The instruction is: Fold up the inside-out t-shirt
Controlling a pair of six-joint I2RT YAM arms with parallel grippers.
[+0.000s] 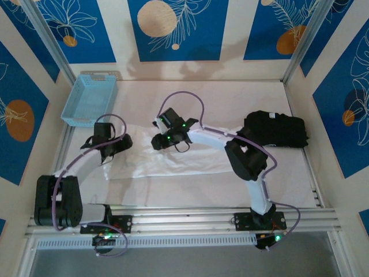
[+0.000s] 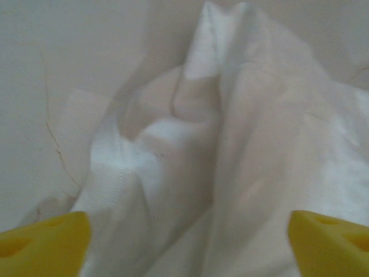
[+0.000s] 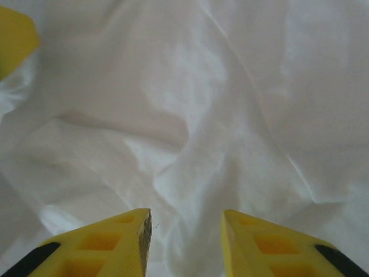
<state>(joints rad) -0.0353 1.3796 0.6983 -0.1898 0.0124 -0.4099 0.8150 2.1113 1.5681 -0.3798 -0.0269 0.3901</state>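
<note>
Aluminium rail (image 1: 190, 222) along the near edge carries both arm bases; the left arm (image 1: 57, 202) is folded low, the right arm (image 1: 253, 167) reaches inward with a white link and a looping purple cable. Worktop (image 1: 230, 98): matte white, flat, walled by cream frames and blue panels with white leaf prints. Inside-out t-shirt (image 1: 190, 161): thin white cotton, spread roughly flat and wide across the middle of the worktop, its edges hard to separate from the white surface. Up close in the left wrist view the cloth (image 2: 230, 144) stands in soft upright ridges with a fine woven grain and a deep hollow between folds; in the right wrist view it lies in shallower, smoother creases (image 3: 190, 115). Black folded garment (image 1: 275, 130): dense, lumpy, roughly rectangular, at the right side, apart from the shirt. Basket (image 1: 89, 101): light blue plastic, rectangular, slotted walls, at the far left corner. Left claw (image 2: 187, 242) hovers over the shirt's left end, spread wide, its yellow textured fingers (image 2: 43, 239) at opposite edges of the view with bunched cloth beneath. Right claw (image 3: 185, 242) sits over the shirt's upper middle, its ribbed yellow fingers (image 3: 109, 245) parted by a narrow gap, cloth visible through it.
</note>
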